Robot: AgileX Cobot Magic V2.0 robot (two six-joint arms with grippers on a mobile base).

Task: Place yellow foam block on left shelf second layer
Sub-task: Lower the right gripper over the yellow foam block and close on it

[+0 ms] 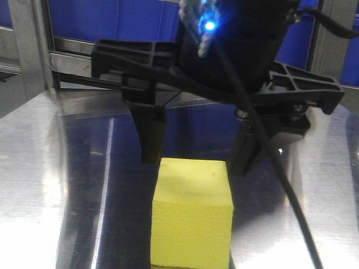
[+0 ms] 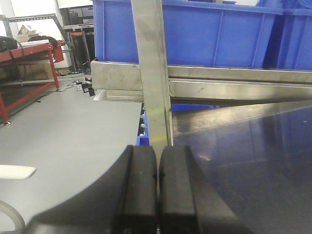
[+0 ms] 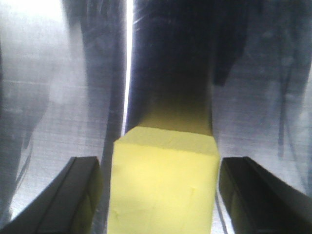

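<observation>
now yellow foam block [image 3: 163, 190] between spread right jaws, narrow gap each side.

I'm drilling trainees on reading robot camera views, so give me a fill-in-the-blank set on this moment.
1. The foam block resting on the shiny metal surface is ____ in colour.
2. The right hand is ____, with one finger on each side of the block and gaps showing.
3. The left hand is ____, with nothing between its fingers.
4. The bins beyond the left hand are ____ in colour.

Missing words: yellow; open; shut; blue.
</observation>
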